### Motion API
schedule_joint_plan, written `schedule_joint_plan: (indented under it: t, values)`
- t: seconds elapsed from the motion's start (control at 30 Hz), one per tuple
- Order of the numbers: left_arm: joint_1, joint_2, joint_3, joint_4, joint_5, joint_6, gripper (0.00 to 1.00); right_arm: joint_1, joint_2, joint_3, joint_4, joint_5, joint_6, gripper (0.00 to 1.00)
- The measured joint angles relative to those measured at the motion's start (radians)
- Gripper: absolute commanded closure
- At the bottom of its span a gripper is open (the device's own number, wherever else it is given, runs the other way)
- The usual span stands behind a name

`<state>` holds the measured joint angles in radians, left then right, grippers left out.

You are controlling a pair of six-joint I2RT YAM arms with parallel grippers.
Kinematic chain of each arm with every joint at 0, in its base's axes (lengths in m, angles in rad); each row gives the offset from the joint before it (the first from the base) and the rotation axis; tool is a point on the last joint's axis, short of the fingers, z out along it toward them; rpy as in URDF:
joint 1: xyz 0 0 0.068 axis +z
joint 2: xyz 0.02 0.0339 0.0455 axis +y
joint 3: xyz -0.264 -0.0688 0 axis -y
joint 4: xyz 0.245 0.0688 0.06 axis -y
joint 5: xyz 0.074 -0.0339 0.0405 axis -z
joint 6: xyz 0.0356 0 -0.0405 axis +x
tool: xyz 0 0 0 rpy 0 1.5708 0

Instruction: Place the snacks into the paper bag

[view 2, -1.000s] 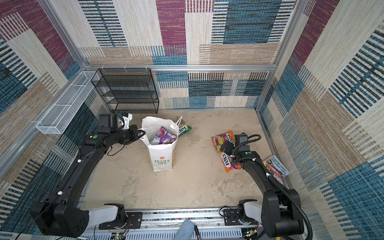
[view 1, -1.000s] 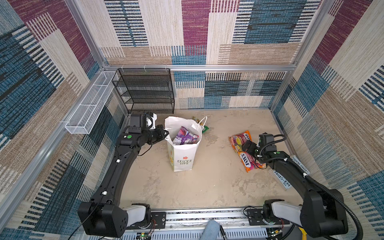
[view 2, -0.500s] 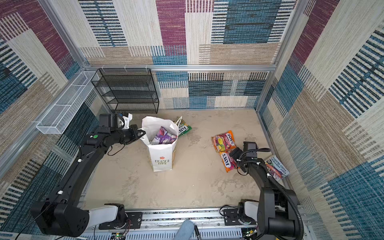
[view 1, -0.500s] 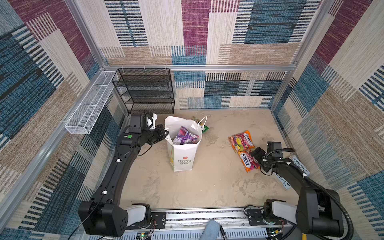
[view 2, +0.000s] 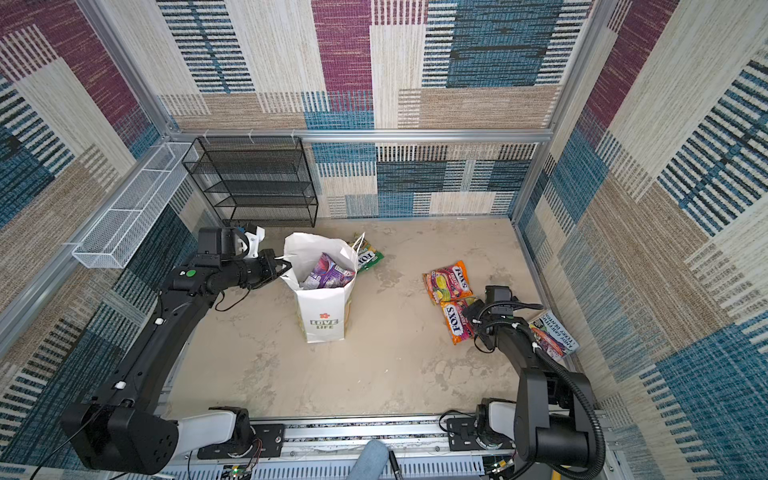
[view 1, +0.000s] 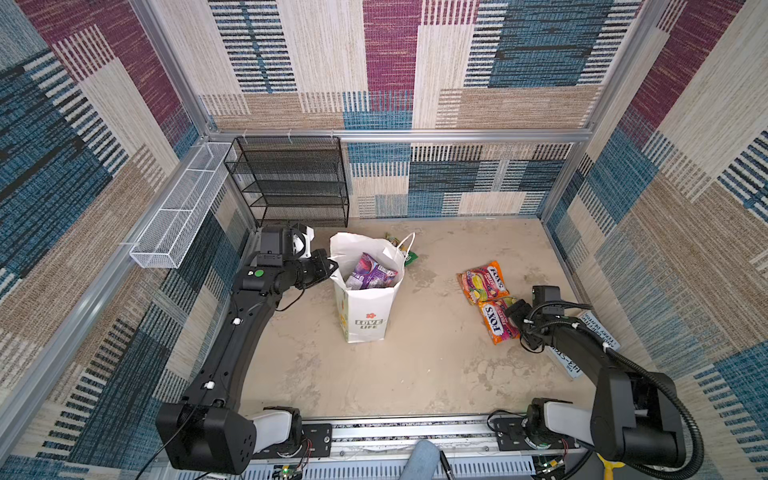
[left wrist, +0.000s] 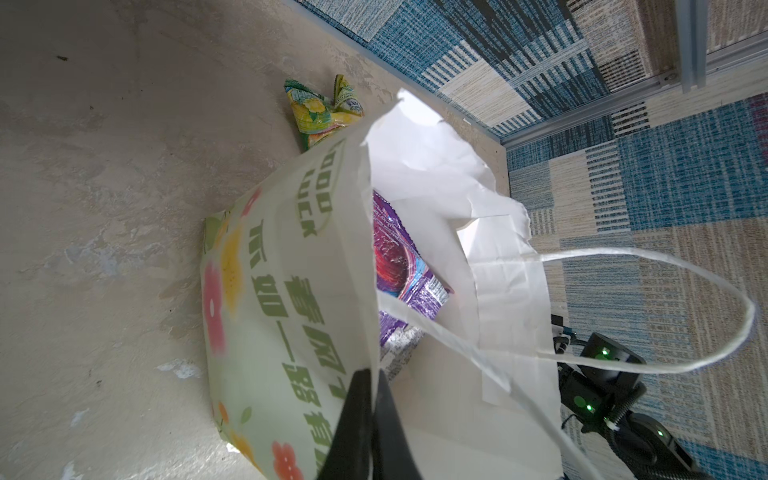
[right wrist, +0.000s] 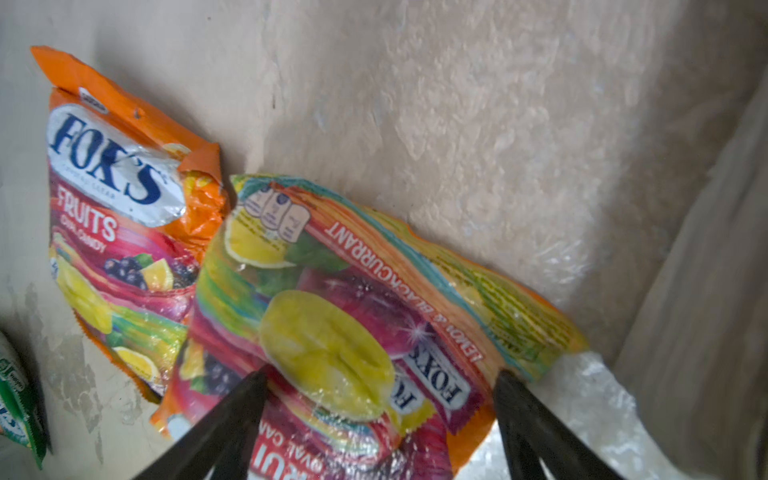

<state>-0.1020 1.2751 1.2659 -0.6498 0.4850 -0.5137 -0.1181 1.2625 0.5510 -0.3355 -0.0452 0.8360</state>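
The right gripper (right wrist: pixel 380 374) sits low over the nearer orange packet (right wrist: pixel 332 316), fingers apart, one on each side of the pkt. Nothing is clamped yet. A second orange packet (right wrist: pixel 112 199) lies just past the fingertips, touching the first along one edge.

The left gripper (left wrist: pixel 368 374) is pinched shut on the rim of the paper bag (view 1: pixel 365 316), which props the mouth open. The bag stands upright, well apart from the right gripper. Purple packets (view 1: pixel 370 272) are already inside. A green packet (view 2: pixel 368 259) lies on the floor on the bag's far side from the left gripper.

Step in hand, prob.: grab the nearer orange pkt. To do it well:
- Get the fingertips right down to the floor before closing. The film is flat and glossy, so a high pinch would likely slide off.
- Close across the middle, so the film bunches btw the fingers and the loose sweets inside don't swing the pkt.
- Lift straight up first. Since the two pkts touch, a sideways pull could drag the second one along.
- Leave the book (view 2: pixel 552 332) beside the arm alone (it's no snack).
- Release over the bag's mouth, clear of the left fingers and the cord handle (left wrist: pixel 665 270).

The bag looks light, so the left pinch should hold through the drop.
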Motion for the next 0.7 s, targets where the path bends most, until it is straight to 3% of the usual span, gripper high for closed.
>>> schedule_joint_plan:
  t: [0.23,0.57,0.7]
  values:
    - [0.0,0.0,0.0,0.0,0.0,-0.003,1.0,0.0,0.095,0.022,0.1,-0.016,-0.01,0.36]
    - [0.0,0.001,0.0,0.001,0.0,-0.003,1.0,0.0,0.199,0.039,0.23,-0.118,-0.062,0.79]
    - [0.0,0.001,-0.001,0.001,0.001,-0.003,1.0,0.0,0.189,0.031,0.224,-0.148,-0.079,0.9]
